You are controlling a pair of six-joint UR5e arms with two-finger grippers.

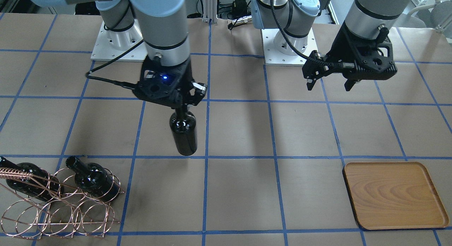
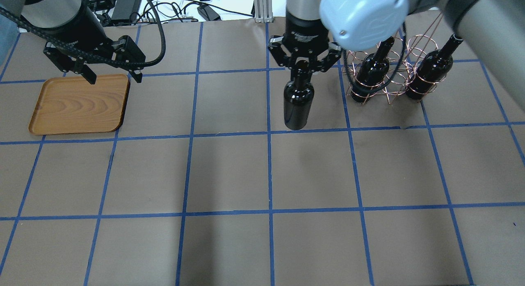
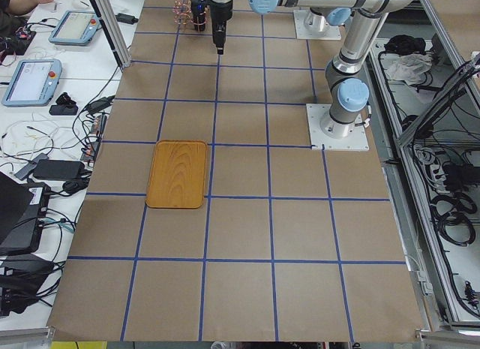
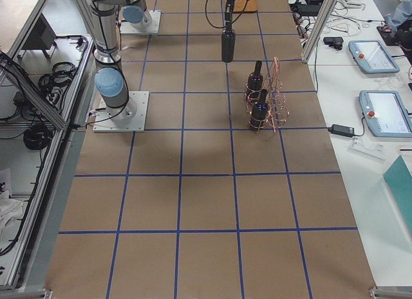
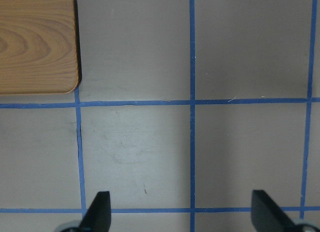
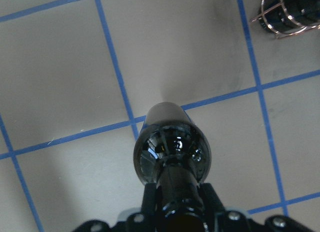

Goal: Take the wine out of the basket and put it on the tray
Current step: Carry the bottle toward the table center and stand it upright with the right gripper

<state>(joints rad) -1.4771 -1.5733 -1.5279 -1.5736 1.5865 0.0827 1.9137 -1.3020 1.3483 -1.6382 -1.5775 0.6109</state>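
Note:
My right gripper is shut on the neck of a glossy black wine bottle and holds it upright above the table, left of the copper wire basket; the bottle also shows in the front view and the right wrist view. Two more black bottles stand in the basket's rings. The wooden tray lies at the far left and holds nothing. My left gripper is open and empty above bare table beside the tray; its fingertips show in the left wrist view.
The table is brown paper with a blue tape grid. The arm bases stand at the table's robot side. Cables and tablets lie on side benches beyond the table's ends.

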